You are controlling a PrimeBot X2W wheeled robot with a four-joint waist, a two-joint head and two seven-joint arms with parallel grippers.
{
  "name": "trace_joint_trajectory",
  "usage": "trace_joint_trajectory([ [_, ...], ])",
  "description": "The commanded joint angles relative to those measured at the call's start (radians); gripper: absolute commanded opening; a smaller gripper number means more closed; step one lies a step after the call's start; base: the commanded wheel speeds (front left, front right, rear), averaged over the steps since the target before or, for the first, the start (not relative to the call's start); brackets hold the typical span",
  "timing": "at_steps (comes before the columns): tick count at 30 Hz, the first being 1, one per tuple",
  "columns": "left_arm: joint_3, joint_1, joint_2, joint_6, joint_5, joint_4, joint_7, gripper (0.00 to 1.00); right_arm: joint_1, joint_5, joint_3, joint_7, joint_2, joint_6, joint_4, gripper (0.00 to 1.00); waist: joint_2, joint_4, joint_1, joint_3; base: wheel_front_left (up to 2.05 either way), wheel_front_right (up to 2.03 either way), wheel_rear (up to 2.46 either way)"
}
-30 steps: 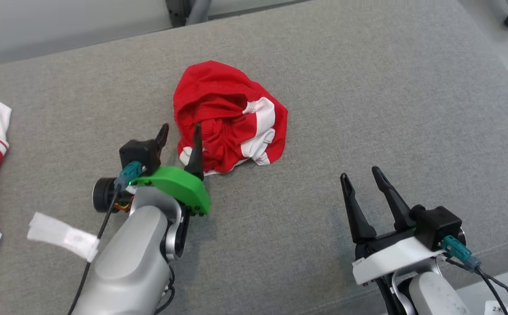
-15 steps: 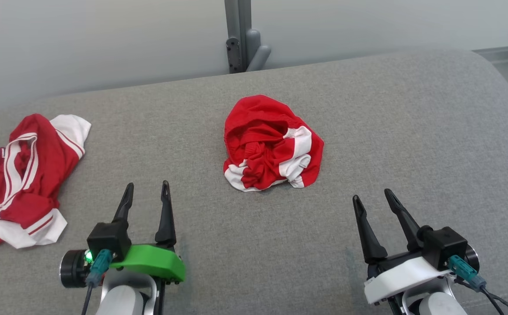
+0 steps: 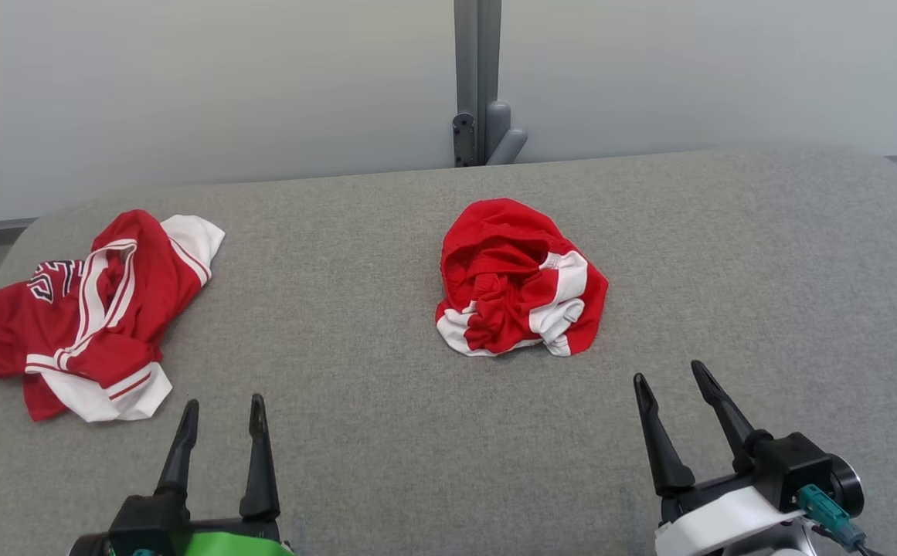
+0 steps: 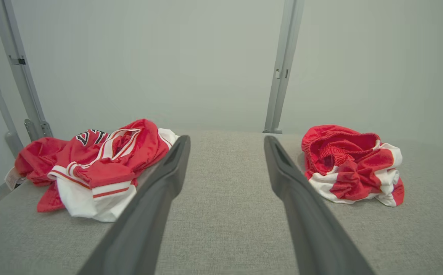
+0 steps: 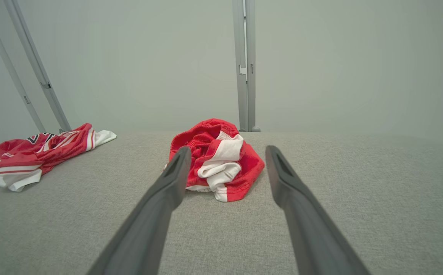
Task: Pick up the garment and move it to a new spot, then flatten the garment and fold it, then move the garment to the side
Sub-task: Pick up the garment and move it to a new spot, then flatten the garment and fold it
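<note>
Left jaws: open with nothing between them; the 2 dark fingers (image 3: 260, 463) stand apart, their tips over the bare grey tabletop (image 3: 355, 371).
Right jaws: open and empty as well; the fingers (image 3: 658, 452) are spread, pointing toward the garment but clear of it.
Garment (image 3: 521, 278): a crumpled red heap with white bands, lying on the tabletop ahead of the right jaws and a little to their left, and ahead and well to the right of the left jaws. Neither pair touches it.
Right wrist view: the garment (image 5: 217, 164) sits beyond the fingertips, mostly in the gap between the 2 fingers, partly hidden behind the left one.
Left wrist view: the garment (image 4: 353, 170) lies to the right of the right finger.
Jersey (image 3: 93, 316): a 2nd red and white piece, rumpled, ahead and to the left of the left jaws, well apart from the garment.
Post (image 3: 477, 77): grey, upright against a pale wall beyond the tabletop's far edge.
</note>
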Motion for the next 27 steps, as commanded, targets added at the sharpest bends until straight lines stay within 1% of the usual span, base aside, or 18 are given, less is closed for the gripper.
trace_joint_trajectory([
  [1,-0.003,0.02,-0.001,-0.004,-0.012,-0.001,-0.002,1.0,0.018,0.0,-0.003,0.0,-0.002,0.0,-0.004,1.0,-0.0001,0.008,0.0001,-0.005,0.0,0.0,0.0],
  [3,-0.006,0.031,0.0,-0.002,-0.034,0.009,-0.002,1.0,0.028,0.003,-0.009,0.0,-0.002,0.0,0.002,1.0,-0.0001,0.015,0.0001,-0.006,0.0,0.0,0.0],
  [8,-0.022,0.037,0.0,0.0,-0.006,0.02,-0.002,1.0,0.041,0.004,-0.014,0.0,-0.002,0.0,0.009,1.0,-0.0001,0.03,0.0001,-0.008,0.0,0.0,0.0],
  [14,-0.037,0.04,-0.001,-0.014,0.021,0.013,-0.002,1.0,0.04,0.012,-0.018,0.0,-0.002,0.0,0.011,1.0,-0.0001,0.04,0.0001,-0.013,0.0,0.0,0.0],
  [23,-0.045,0.034,-0.001,-0.019,0.026,0.017,-0.002,1.0,0.038,0.021,-0.024,0.0,-0.002,0.0,0.013,1.0,-0.0001,0.048,0.0001,-0.017,0.0,0.0,0.0],
  [27,-0.05,0.032,-0.001,-0.013,0.022,0.012,-0.002,1.0,0.035,0.027,-0.024,0.0,-0.002,0.0,0.014,1.0,-0.0001,0.05,0.0001,-0.016,0.0,0.0,0.0],
])
